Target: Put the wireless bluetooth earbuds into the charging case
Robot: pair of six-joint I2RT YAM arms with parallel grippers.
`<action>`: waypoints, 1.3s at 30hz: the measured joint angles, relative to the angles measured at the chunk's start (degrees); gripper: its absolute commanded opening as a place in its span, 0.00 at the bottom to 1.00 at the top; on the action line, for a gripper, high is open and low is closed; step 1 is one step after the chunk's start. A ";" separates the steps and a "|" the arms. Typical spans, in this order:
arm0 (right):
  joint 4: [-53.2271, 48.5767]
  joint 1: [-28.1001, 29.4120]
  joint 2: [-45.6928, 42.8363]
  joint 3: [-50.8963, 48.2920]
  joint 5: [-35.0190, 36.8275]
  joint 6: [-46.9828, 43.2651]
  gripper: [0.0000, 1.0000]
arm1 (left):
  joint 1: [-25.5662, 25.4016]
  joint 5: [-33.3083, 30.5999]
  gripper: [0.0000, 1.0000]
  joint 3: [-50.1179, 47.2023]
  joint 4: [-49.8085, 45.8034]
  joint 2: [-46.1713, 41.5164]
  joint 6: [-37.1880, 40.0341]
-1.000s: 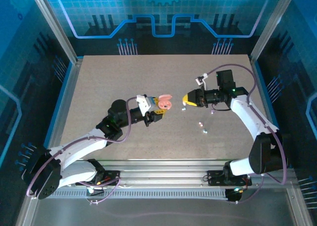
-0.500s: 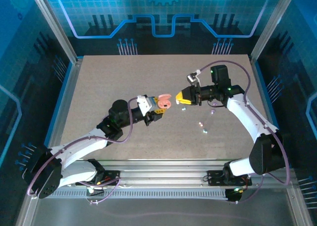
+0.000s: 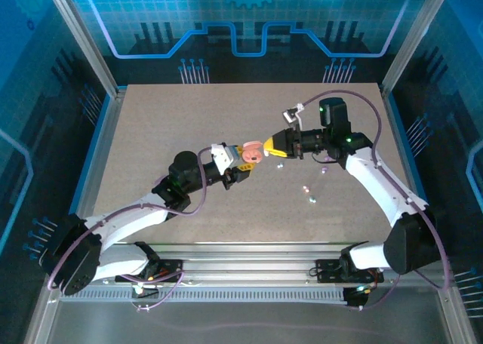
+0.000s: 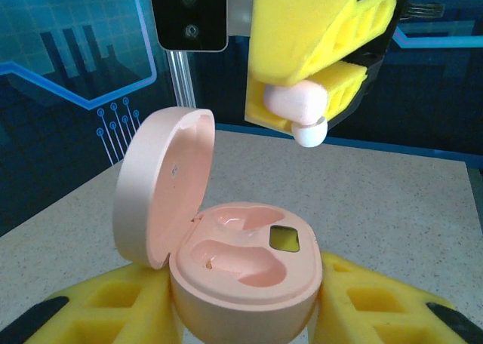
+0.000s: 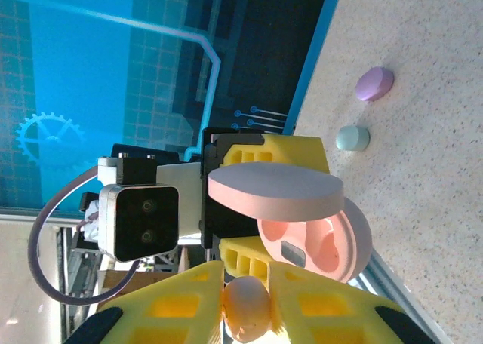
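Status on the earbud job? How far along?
Done: the round pink plastic charging case is open and clamped in the left tool. In hand: the right tool grips a pale pink earbud close to the opening. Left: both wells look empty, so nothing is seated yet.

You have a pale pink charging case (image 4: 241, 284) and a pinkish-white earbud (image 4: 296, 104). The fingers (image 4: 302, 27) are yellow with black patches. Your table (image 4: 392, 201) is speckled beige; on it, several small earbuds, lilac and mint among them. Backdrop (image 4: 68, 50): blue, circuit-line pattern.
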 measured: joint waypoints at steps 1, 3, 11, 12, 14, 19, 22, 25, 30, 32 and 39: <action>0.20 0.15 -0.33 -0.11 0.50 -0.07 0.22 | 0.00 0.00 0.40 0.00 0.24 0.09 -0.04; 0.31 0.57 -0.68 -0.20 1.27 -0.37 0.22 | 0.00 0.07 0.40 0.00 0.94 0.17 -0.28; 0.37 2.01 -0.70 -0.26 4.09 -2.21 0.22 | 0.00 0.92 0.40 0.02 2.49 1.22 -1.36; 0.37 2.03 -0.70 -0.26 4.17 -2.45 0.22 | 0.00 1.16 0.40 0.02 2.49 1.29 -1.42; 0.31 2.03 -0.68 -0.26 4.87 -2.86 0.22 | -0.04 1.68 0.40 0.07 2.51 1.33 -1.77; -0.02 2.34 -0.66 -0.26 6.01 -4.20 0.22 | -0.04 2.23 0.40 0.26 2.93 1.60 -2.82; -0.52 2.38 -0.55 -0.26 6.64 -5.01 0.22 | -0.07 2.23 0.40 0.66 3.10 2.21 -2.86; -0.63 2.43 -0.33 -0.26 7.08 -5.60 0.22 | -0.26 2.23 0.40 0.83 3.30 2.45 -3.30; -0.68 2.78 -0.17 -0.26 8.13 -6.36 0.22 | -0.37 2.62 0.40 1.05 4.09 2.91 -4.31; -0.68 2.78 -0.17 -0.26 8.52 -6.49 0.22 | -0.37 2.64 0.40 1.16 4.17 3.15 -4.33; -2.16 3.04 -0.17 -0.15 10.25 -8.13 0.24 | -0.37 2.67 0.40 1.20 4.37 3.80 -4.42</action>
